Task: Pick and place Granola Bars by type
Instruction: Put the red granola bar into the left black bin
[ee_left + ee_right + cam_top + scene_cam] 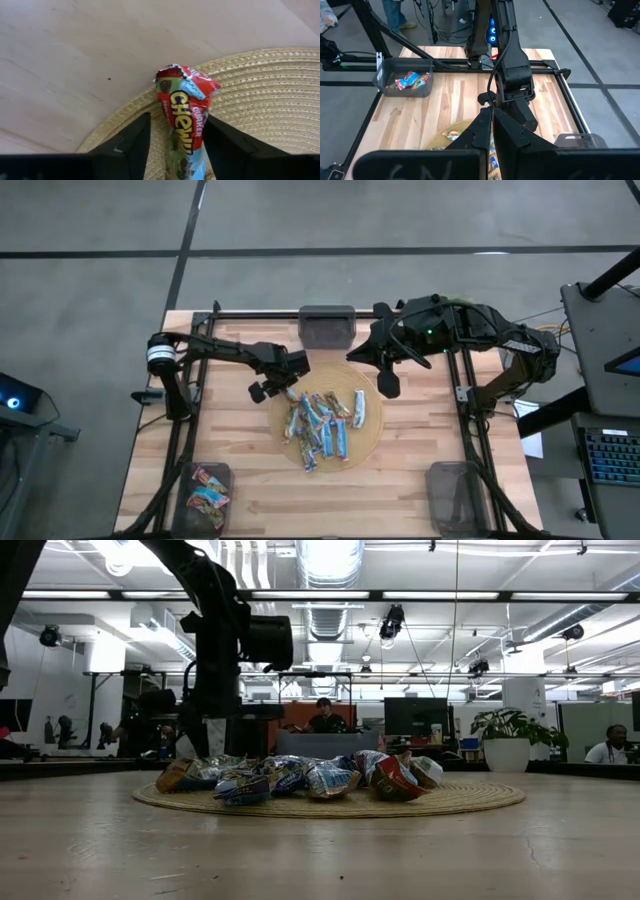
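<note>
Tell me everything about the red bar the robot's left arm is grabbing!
The red Chewy bar wears a shiny, crinkly foil wrapper, red with yellow letters and a pale blue patch. Its crimped end sticks out from between the two dark fingers of the left end effector, which are closing around it. Below it lies the edge of the round woven mat.

This was a robotics lab set inside an open-plan office. Exposed ducts [330, 580] and strip lights ran across the bare ceiling, with cameras hanging from it. Behind the wooden worktop [410, 470] sat a person [322, 716] at a desk beside a dark monitor [415, 717], another person [612, 745] at the far edge, and a potted plant [508, 730]. The floor [90, 270] was grey concrete with dark seams. A metal frame [465, 395] edged the worktop, cables trailed off it, and a keyboard [610, 455] lay on a side bench.
</note>
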{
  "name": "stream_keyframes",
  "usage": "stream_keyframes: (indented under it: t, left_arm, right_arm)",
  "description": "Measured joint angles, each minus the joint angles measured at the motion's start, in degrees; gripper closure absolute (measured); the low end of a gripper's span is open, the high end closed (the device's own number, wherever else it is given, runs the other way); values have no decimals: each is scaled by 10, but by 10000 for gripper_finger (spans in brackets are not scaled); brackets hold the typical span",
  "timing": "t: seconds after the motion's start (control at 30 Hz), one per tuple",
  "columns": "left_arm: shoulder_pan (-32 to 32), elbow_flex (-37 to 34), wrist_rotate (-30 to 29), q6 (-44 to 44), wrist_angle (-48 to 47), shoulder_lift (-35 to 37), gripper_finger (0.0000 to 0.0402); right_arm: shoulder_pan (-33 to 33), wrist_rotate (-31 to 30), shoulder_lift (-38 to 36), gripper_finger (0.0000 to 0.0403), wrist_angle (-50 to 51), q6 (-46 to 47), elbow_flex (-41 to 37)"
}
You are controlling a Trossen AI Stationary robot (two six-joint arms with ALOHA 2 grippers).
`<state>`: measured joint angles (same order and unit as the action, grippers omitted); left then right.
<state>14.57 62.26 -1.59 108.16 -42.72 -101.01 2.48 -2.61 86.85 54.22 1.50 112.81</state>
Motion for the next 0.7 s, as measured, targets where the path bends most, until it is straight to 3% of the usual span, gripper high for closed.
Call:
stream_keyframes:
  t: [0.47,0.7]
  left_arm:
    - [0,0,3,-1,2,-1,348]
    - [0,0,3,-34,9,3,364]
  right_arm:
    - [0,0,0,394,0,0,0]
    - [0,0,0,394,0,-1,0]
